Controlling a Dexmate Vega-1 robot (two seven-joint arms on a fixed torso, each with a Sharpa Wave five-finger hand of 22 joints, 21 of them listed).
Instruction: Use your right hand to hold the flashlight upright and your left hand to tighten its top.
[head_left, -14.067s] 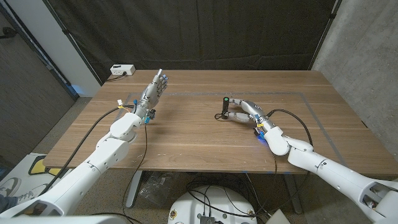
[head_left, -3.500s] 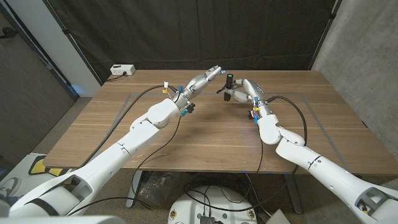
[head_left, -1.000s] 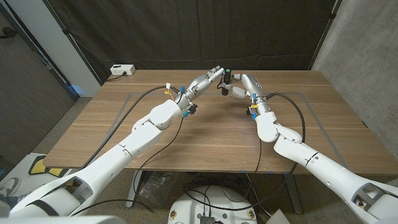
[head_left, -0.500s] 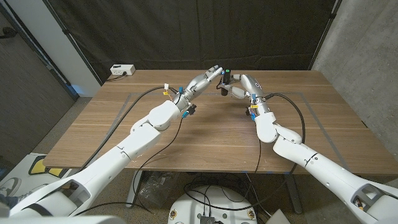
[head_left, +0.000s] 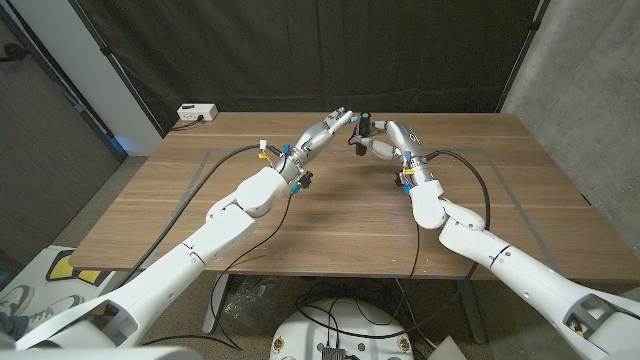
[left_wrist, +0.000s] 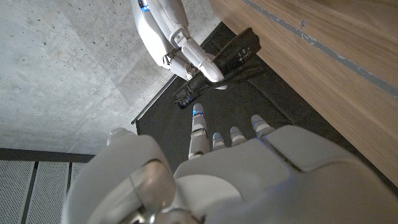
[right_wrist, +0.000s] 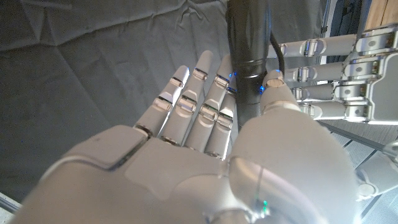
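The right hand pinched the flashlight upright at the bench's twelve o'clock edge. The left hand, fingers spread, reached near its top; the tightening looked still undone.

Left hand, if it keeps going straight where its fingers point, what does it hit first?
Probably the flashlight held upright in the right hand; the left hand points at it with a small gap between them.
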